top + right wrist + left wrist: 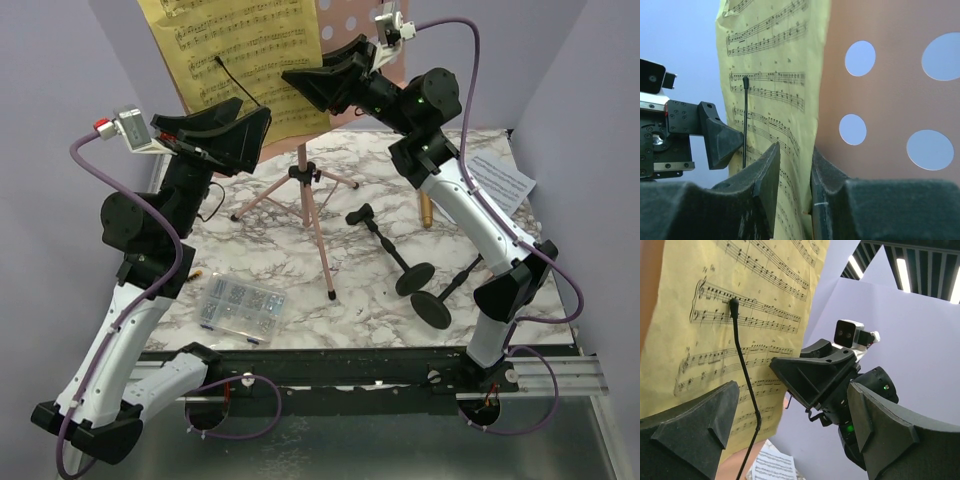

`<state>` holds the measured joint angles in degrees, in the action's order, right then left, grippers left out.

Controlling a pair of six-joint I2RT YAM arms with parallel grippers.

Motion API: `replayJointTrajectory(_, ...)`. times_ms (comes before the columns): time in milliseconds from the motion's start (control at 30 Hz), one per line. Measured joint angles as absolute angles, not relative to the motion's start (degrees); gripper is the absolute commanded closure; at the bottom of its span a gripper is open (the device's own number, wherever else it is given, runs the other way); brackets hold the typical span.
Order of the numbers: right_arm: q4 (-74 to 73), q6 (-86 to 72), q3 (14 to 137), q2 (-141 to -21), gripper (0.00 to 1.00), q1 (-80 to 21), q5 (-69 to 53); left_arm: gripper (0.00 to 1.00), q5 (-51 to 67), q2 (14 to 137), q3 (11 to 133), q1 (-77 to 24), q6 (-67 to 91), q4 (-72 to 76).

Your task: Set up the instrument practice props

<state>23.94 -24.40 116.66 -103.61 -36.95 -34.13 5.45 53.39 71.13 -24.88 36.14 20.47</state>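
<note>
The pink perforated music rack (312, 215) stands on its tripod at the back centre, and its panel fills the right wrist view (890, 90). A yellow sheet-music page (240, 50) rests on it under a thin black wire clip (735, 302). My right gripper (305, 72) straddles the page's right edge (810, 100) with its jaws narrowly apart (795, 155). My left gripper (250, 112) is wide open and empty in front of the page's lower left (792, 405). A white page (500, 180), a gold microphone (425, 210) and two black mic holders (400, 260) (440, 300) lie on the table. No pink microphone shows.
A clear compartment box of screws (240, 305) sits at the front left of the marble table (350, 300). Lilac walls close in the back and both sides. The rack's tripod legs (265, 200) spread across the table's middle. The two grippers are close together at the page.
</note>
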Motion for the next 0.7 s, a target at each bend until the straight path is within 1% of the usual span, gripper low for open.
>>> replayJointTrajectory(33, 23.8, -24.2, 116.7, -103.6, 0.57, -37.1, -33.8, 0.04, 5.1, 53.2, 71.3, -24.9, 36.3, 19.6)
replayJointTrajectory(100, 23.6, -23.9, 116.3, -103.4, 0.48, -37.2, -32.8, 0.03, 4.4, 52.8, 71.7, -24.9, 36.7, 17.5)
replayJointTrajectory(133, 23.4, -23.5, 115.7, -103.0, 0.46, -37.3, -32.0, 0.03, 4.0, 52.5, 71.7, -24.9, 36.8, 16.6)
replayJointTrajectory(200, 22.1, -22.5, 113.9, -102.1, 0.43, -37.4, -30.0, 0.03, 3.3, 51.5, 71.9, -24.9, 37.1, 14.1)
replayJointTrajectory(400, 17.8, -19.8, 110.1, -97.2, 0.29, -37.4, -24.8, 0.02, 2.5, 48.6, 73.8, -24.9, 37.0, 7.6)
replayJointTrajectory(533, 13.1, -17.7, 109.7, -94.4, 0.2, -37.4, -20.8, 0.02, 2.5, 46.0, 74.3, -24.9, 37.2, 4.6)
replayJointTrajectory(600, 10.6, -16.8, 108.7, -92.5, 0.18, -37.4, -18.6, 0.01, 2.7, 45.0, 74.3, -24.9, 37.3, 4.0)
replayJointTrajectory(700, 6.8, -14.9, 103.6, -87.7, 0.13, -37.4, -15.7, 0.01, 3.8, 43.8, 74.3, -24.9, 37.5, 2.8)
